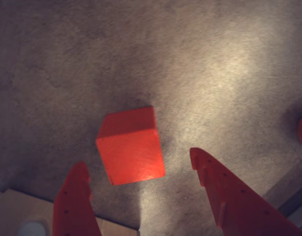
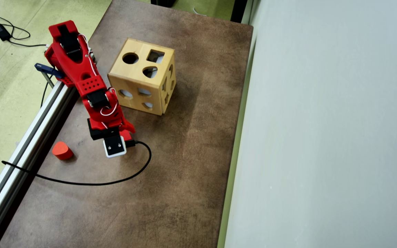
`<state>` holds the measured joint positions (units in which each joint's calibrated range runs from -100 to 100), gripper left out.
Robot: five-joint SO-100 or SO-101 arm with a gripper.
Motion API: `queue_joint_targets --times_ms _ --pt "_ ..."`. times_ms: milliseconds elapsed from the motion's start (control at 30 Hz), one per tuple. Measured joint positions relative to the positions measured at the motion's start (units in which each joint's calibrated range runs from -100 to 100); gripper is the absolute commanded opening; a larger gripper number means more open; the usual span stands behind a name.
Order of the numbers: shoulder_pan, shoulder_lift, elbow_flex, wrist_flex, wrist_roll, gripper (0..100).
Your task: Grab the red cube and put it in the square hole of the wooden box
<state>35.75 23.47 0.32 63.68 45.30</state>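
Jaws wide, empty; gripper hangs above the red cube, which lies on the desk, on the arm's side of the wooden box. The cube sits skewed, so I'd rotate the wrist square to its faces, then descend. No readable labels anywhere.

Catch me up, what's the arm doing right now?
The red arm is reaching down over the brown table. In the wrist view its pincer is open, fingers either side of the red cube, not yet closed on it. The wooden box sits apart, its square hole on top and empty. An orange-red rounded block lies near the table edge.
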Motion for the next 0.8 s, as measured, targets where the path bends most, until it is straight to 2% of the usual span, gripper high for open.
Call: queue_joint_targets --times_ms 800 --pt "-1.1 12.5 -1.6 -1.4 0.0 32"
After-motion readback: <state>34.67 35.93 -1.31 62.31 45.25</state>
